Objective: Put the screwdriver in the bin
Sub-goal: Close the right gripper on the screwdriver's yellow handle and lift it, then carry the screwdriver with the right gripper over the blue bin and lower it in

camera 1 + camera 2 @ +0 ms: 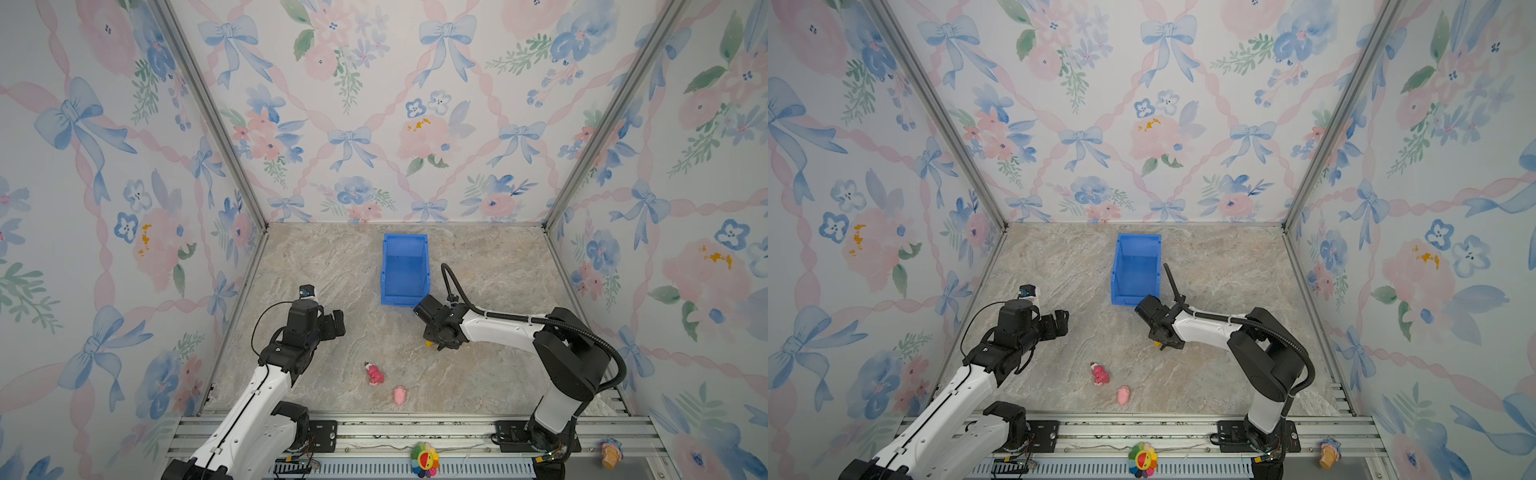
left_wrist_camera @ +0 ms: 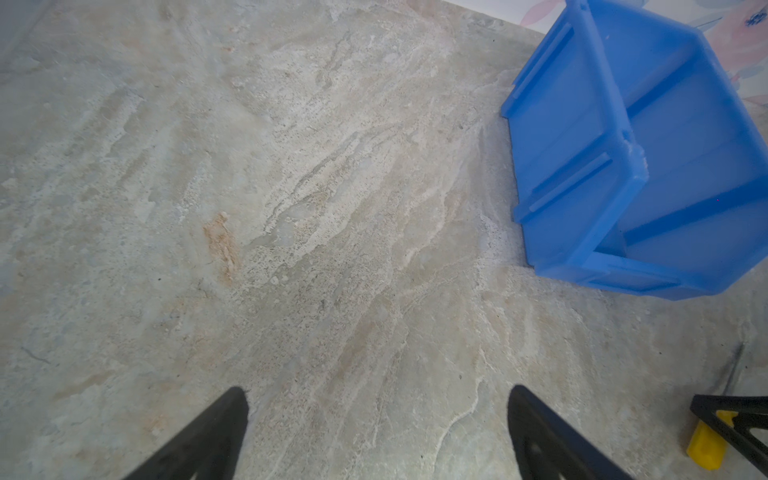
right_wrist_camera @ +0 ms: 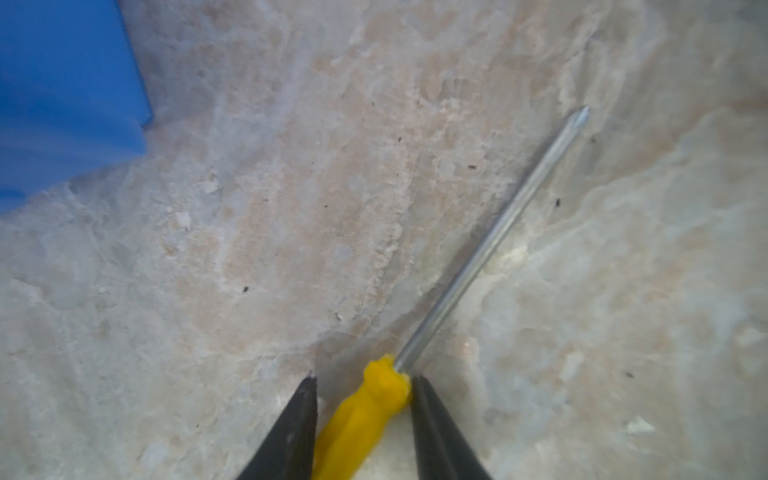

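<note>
Your right gripper (image 3: 365,380) is low over the table (image 1: 498,374), with its two black fingers on both sides of the yellow handle of the screwdriver (image 3: 370,407). One finger touches the collar of the handle. At the tip of the other finger a thin gap shows, so I cannot tell if the tool is really pinched or only enclosed. The screwdriver lies flat on the table, and its silver shaft points away from the fingers. In a top view only a small yellow piece of it (image 1: 428,343) shows under the gripper.

The bin (image 1: 384,266) stands upright near the back of the table, with its low lip toward the arms. It is near the screwdriver but apart from it, and nothing lies inside.

Your left gripper (image 2: 378,390) hangs above bare table with its fingers spread wide and nothing between them. From its wrist view you see the bin (image 2: 582,145) and the yellow handle (image 2: 704,446).

Two pink toy figures (image 1: 375,373) lie closer to the front edge.
</note>
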`<control>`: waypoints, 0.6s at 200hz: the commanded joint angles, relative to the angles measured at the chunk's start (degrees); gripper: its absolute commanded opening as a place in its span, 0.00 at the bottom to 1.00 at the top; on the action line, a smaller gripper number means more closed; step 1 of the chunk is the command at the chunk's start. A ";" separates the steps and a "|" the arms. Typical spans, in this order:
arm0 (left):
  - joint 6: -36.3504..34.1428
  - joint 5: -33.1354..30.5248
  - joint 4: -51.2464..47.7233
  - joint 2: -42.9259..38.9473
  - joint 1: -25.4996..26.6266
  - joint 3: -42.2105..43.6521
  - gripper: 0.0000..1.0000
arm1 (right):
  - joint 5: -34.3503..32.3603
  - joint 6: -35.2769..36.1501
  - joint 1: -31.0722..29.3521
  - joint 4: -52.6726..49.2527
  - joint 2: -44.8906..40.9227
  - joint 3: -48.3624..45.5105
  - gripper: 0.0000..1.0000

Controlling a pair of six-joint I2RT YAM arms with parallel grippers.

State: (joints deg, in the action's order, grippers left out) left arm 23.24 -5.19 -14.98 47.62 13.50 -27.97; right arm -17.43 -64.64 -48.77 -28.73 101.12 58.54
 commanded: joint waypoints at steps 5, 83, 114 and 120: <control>0.38 -1.58 -0.68 -2.01 1.30 -0.03 0.98 | 3.94 -2.67 -1.46 -6.14 3.82 -1.88 0.30; 2.41 -1.50 -0.71 -2.04 5.32 0.78 0.98 | 0.00 -0.14 -3.69 -8.60 -0.91 -4.84 0.04; 2.99 -0.68 0.13 -0.96 6.21 1.63 0.98 | -2.99 3.08 -6.14 -10.18 -4.96 -4.47 0.00; 2.86 -0.70 0.07 -0.93 6.22 1.47 0.98 | -4.24 3.65 -6.86 -10.88 -5.93 -4.08 0.00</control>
State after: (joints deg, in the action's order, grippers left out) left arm 24.95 -6.57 -14.92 46.15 19.33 -27.31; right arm -20.01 -63.96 -52.86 -32.97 97.69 55.05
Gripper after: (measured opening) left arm 0.979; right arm 0.161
